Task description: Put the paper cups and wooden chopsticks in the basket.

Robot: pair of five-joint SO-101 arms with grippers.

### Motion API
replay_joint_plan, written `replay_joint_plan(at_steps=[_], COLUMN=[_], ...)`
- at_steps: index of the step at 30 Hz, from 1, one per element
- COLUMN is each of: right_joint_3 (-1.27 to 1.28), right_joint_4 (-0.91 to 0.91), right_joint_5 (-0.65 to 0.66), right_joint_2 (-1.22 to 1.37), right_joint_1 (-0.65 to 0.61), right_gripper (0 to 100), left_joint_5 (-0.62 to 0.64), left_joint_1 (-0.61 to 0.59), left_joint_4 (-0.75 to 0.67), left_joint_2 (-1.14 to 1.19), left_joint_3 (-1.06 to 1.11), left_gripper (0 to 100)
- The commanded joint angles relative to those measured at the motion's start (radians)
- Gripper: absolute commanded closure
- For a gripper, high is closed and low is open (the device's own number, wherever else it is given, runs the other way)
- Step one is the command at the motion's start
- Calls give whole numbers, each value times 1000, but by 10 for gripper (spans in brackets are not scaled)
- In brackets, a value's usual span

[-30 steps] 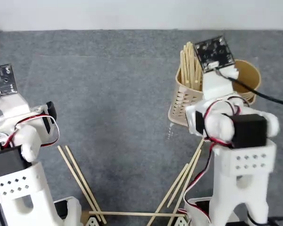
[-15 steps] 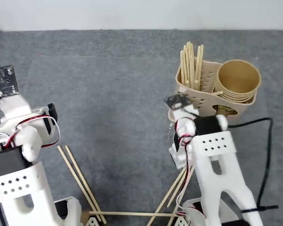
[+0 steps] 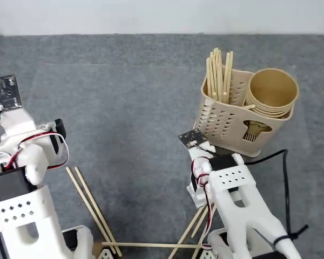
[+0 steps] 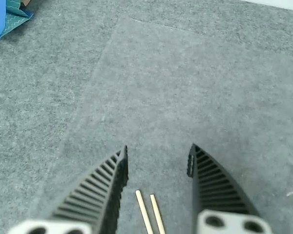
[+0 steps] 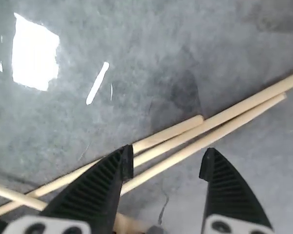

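right, my right gripper (image 5: 168,155) is spread wide and holding nothing. directly beneath it three loose chopsticks (image 5: 219,119) lie side by side on the grey mat (image 5: 136,58), running across the gap from one jaw to the other. the end of the shortest one stops just past the fingertips. i cannot tell whether the tips touch the wood.

from the high view, the basket (image 3: 221,121) stands just beyond this arm's wrist, close but apart from it. the compartment nearer the gripper holds the upright chopsticks (image 3: 218,73), which lean together and stick out above the rim. the farther compartment holds the paper cups (image 3: 272,91), nested in one stack with mouths up. a black cable (image 3: 283,162) loops off the arm on the side toward the cups.

my left gripper (image 4: 158,147) is also open, moderately wide, with nothing between its ribbed jaws. a pair of chopsticks (image 4: 145,214) lies on the mat under it. their ends show in the gap close to the jaw roots, parallel and just apart. a blue packet (image 4: 5,14) sits well off beyond the gripper to one side. a single chopstick (image 3: 151,245) lies crosswise back near the bases of both arms, well away from the basket.
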Motion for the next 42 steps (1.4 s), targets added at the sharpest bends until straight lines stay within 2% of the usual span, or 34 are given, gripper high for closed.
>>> replay_joint_plan(at_steps=[1,6,14,19,22,25,30,36,42], right_joint_3=[-5,-5,-18,-28,-41,-72,-123,-209,-414], right_joint_4=[-19,-68,-214,-265,-274,-274,-266,-191,-45], right_joint_5=[-9,-12,-46,-46,-46,-46,-48,-124,-187], right_joint_2=[-21,18,303,372,371,375,372,372,372], right_joint_1=[-4,-4,2,4,-2,-4,-16,-134,-243], right_gripper=[768,768,768,772,852,921,930,931,931], left_joint_5=[-8,-8,-8,-9,-9,-9,-8,-8,-8], left_joint_1=[-5,-5,-5,-5,-5,-5,-5,-5,-5], left_joint_4=[-18,-17,-15,-15,-15,-15,-15,-15,-15], left_joint_2=[-21,-21,-21,-21,-21,-21,-21,-21,-21], left_joint_3=[-4,-4,-4,-4,-4,-4,-4,-4,-4], left_gripper=[801,801,801,801,801,801,801,801,801])
